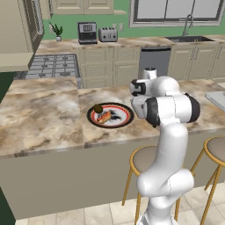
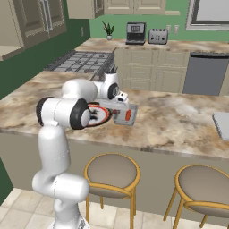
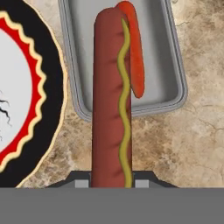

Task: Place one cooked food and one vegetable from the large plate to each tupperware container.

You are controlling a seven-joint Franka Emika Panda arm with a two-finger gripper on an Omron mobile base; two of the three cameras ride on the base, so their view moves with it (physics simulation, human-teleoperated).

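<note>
In the hand view my gripper (image 3: 111, 181) is shut on a long brown sausage with a mustard line (image 3: 109, 96). The sausage hangs over the near end of a pale grey tupperware container (image 3: 175, 57). A long red-orange vegetable (image 3: 135, 52) lies in that container (image 2: 120, 117) beside the sausage. The large plate (image 3: 48, 92) with black rim and red ring lies just left of it. On the plate (image 1: 125, 119) sit a dark round item (image 1: 97, 108) and an orange-brown food (image 1: 104, 117). A second container (image 2: 222, 125) lies far right on the counter.
The marble counter (image 1: 39, 118) ends at a front edge with two round stools (image 2: 112, 174) below it. A stove (image 1: 52, 66) stands at the back left, with a coffee machine (image 1: 87, 31) and toaster (image 1: 107, 34) on the far counter.
</note>
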